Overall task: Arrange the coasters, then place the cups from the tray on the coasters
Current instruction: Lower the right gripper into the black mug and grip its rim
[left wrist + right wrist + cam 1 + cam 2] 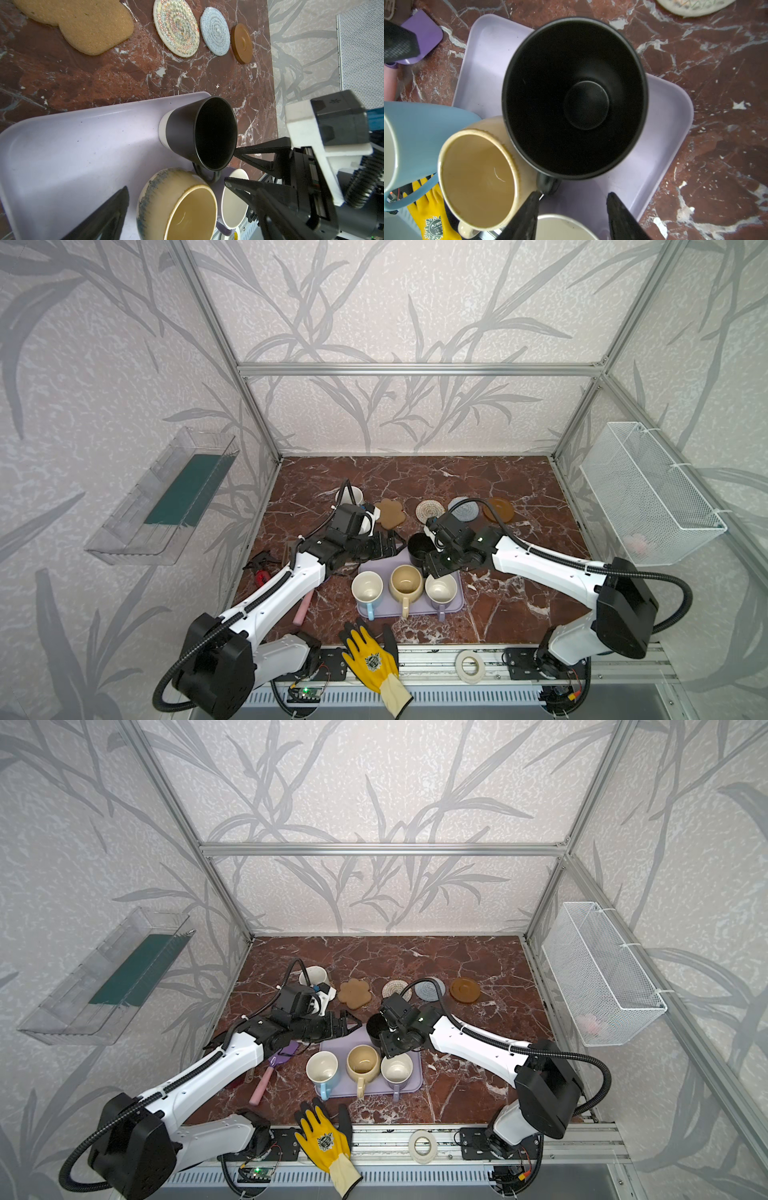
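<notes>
The lavender tray (455, 605) holds the light blue cup (368, 588), cream-yellow cup (406, 581), lavender cup (441, 588) and black cup (417, 548). A white cup (353, 494) stands at the back left. Behind the tray lie the paw coaster (390, 512), cream rope coaster (429, 510), grey-blue coaster (462, 508) and brown coaster (498, 510). My right gripper (574, 194) is open over the tray at the black cup's handle (548, 185), one fingertip (536, 195) just beside it. My left gripper (175, 185) hovers open over the tray's far-left part, holding nothing.
A yellow glove (372, 659) and white tape roll (469, 664) lie on the front rail. A purple spatula (286, 1052) with a pink handle and small tools (259, 570) lie left of the tray. A wire basket (652, 493) and clear shelf (166, 497) hang on the side walls.
</notes>
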`<state>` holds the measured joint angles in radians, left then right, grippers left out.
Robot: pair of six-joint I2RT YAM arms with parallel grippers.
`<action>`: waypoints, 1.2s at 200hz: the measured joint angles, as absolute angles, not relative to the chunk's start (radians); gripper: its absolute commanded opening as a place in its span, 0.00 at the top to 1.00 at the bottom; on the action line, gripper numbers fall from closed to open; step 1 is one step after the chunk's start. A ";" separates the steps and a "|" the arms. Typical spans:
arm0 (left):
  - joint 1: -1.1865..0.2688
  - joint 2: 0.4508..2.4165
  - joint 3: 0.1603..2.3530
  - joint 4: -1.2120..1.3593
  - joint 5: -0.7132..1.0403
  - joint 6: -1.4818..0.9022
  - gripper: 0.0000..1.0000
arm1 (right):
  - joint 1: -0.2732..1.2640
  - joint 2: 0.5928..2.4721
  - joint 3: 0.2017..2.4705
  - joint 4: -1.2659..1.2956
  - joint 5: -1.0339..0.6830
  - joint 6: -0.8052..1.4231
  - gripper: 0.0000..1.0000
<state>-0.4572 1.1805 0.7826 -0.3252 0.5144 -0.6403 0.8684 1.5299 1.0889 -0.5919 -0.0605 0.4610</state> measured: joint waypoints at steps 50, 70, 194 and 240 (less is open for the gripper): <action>-0.457 1.180 0.775 -0.320 0.514 -0.640 0.04 | 0.873 1.566 1.102 -0.584 -0.062 0.464 0.53; -0.457 1.180 0.771 -0.320 0.514 -0.640 0.03 | 0.876 1.575 1.108 -0.579 -0.061 0.465 0.53; -0.457 1.182 0.757 -0.302 0.514 -0.640 0.04 | 0.885 1.668 1.131 -0.572 0.003 0.486 0.57; -0.457 1.182 0.756 -0.301 0.514 -0.640 0.04 | 0.885 1.694 1.143 -0.568 0.020 0.487 0.59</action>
<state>-0.4572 1.1816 0.7563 -0.3008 0.5144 -0.6403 0.8852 1.6936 1.1427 -0.5678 0.0196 0.4866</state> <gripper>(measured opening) 0.962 0.419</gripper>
